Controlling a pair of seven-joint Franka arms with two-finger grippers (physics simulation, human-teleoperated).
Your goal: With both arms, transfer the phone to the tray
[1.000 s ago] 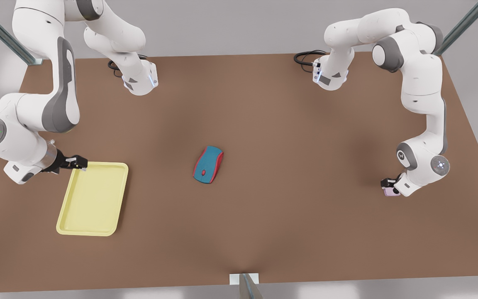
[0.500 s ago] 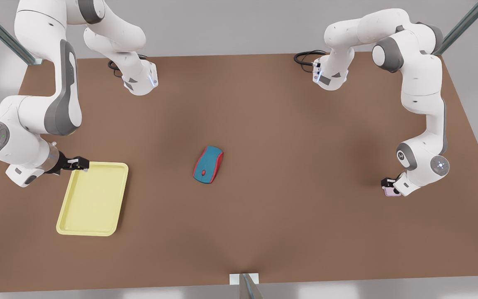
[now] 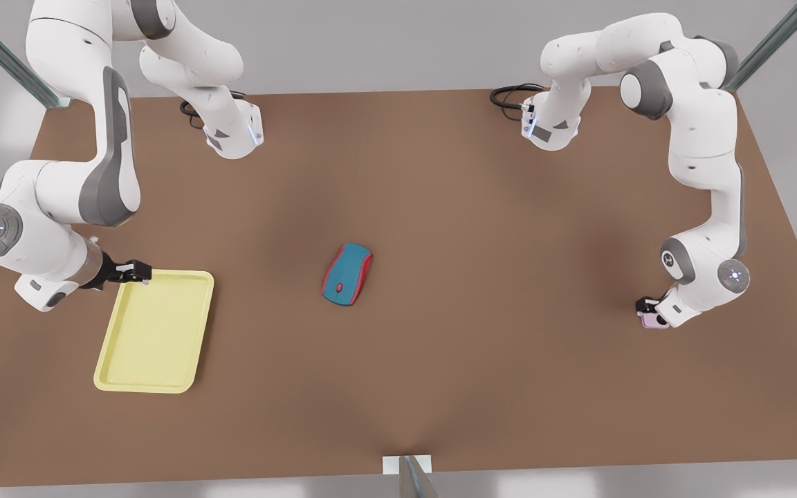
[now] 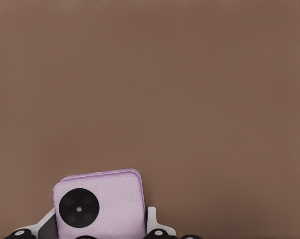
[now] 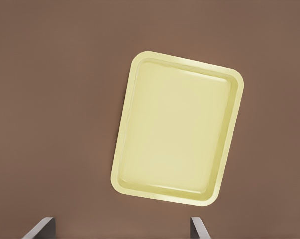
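Observation:
The pale pink phone (image 4: pixel 112 196) lies flat on the brown table near the front view's right edge (image 3: pixel 649 321). My left gripper (image 3: pixel 647 306) is down over it, and in the left wrist view its fingers (image 4: pixel 150 219) press against the phone's two sides. The pale yellow tray (image 3: pixel 156 330) sits at the front view's left. My right gripper (image 3: pixel 134 272) hovers at the tray's far corner, open. In the right wrist view the tray (image 5: pixel 177 132) lies ahead of the spread right gripper (image 5: pixel 121 230), which holds nothing.
A blue-and-red computer mouse (image 3: pixel 347 274) rests mid-table between the two arms. Both arm bases (image 3: pixel 232 135) stand at the table's far edge with black cables beside them. A metal post (image 3: pixel 412 477) rises at the near edge.
The arm by the tray has shifted slightly toward the front view's right, its gripper edging along the tray's far corner. The arm over the phone has stayed put.

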